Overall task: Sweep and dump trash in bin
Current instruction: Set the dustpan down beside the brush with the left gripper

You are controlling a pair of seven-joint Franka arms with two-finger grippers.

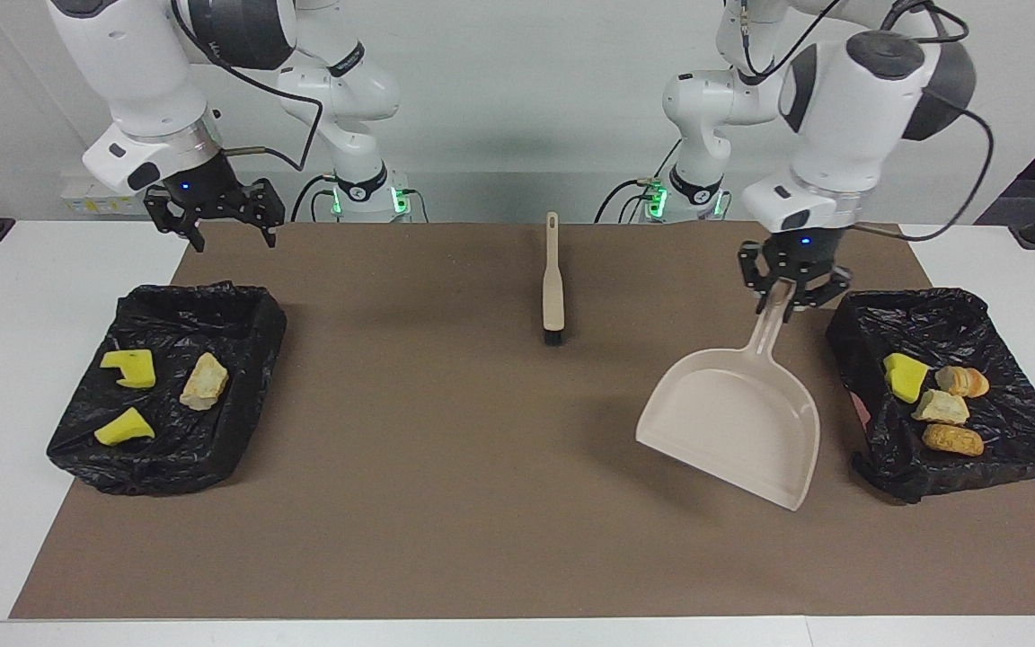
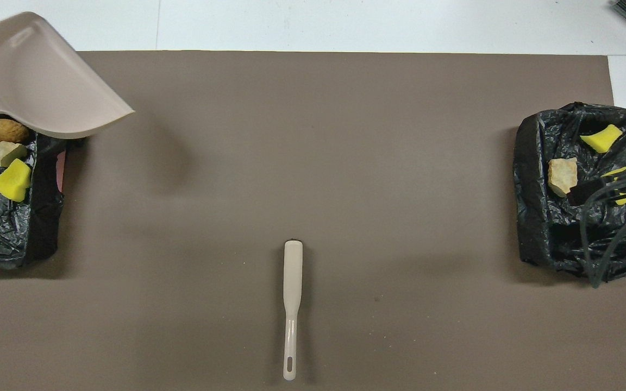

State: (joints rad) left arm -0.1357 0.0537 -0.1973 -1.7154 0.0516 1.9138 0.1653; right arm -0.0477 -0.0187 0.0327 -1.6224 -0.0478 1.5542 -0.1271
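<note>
My left gripper is shut on the handle of the beige dustpan, which hangs tilted and empty in the air beside the black-lined bin at the left arm's end. In that bin lie a yellow sponge chunk, two golden-brown pastries and a pale lump. My right gripper is open and empty, raised over the robots' edge of the second lined bin, which holds two yellow sponge chunks and a beige piece. In the overhead view the dustpan covers part of the first bin.
The beige-handled brush lies on the brown mat midway between the bins, bristles pointing away from the robots; it also shows in the overhead view. White table surrounds the mat.
</note>
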